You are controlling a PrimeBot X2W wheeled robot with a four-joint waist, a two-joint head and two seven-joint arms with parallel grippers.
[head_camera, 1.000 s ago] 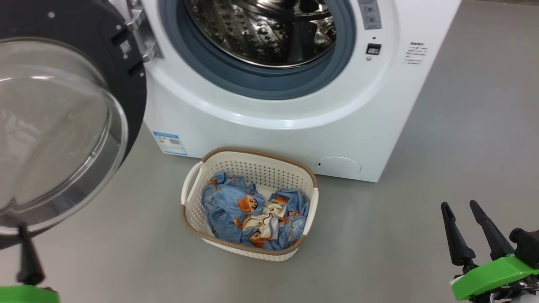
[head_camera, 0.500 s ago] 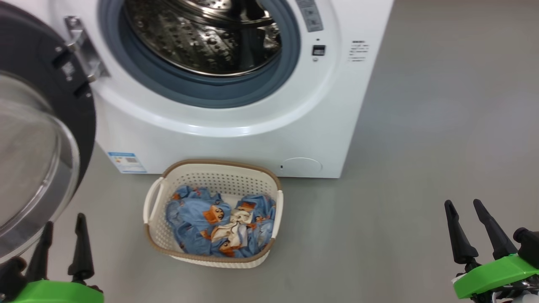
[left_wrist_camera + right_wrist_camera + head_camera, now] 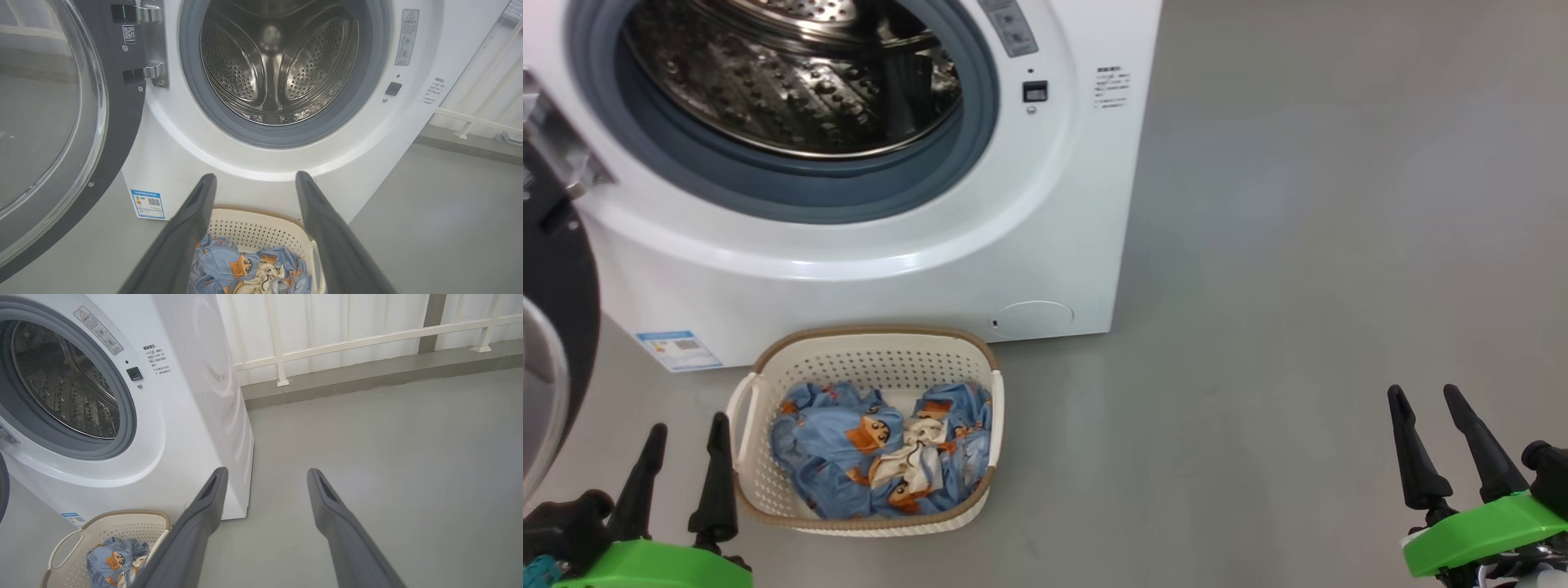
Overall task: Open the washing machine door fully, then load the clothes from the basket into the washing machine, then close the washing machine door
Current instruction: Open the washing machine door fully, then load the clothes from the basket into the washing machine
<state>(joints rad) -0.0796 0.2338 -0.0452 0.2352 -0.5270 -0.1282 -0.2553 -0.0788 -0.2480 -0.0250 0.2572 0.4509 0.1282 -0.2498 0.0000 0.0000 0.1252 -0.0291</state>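
On the grey floor [image 3: 1298, 245], the basket [image 3: 874, 333] of clothes [image 3: 866, 441] sits by the washing machine [image 3: 849, 278], whose door [image 3: 556, 302] is wide open, and the left end effector [image 3: 688, 425] and right end effector [image 3: 1423, 392] are released, empty.

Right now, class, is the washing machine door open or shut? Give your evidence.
Open. The washing machine door is swung wide on its hinge, leaving the grey gasket and steel drum uncovered.
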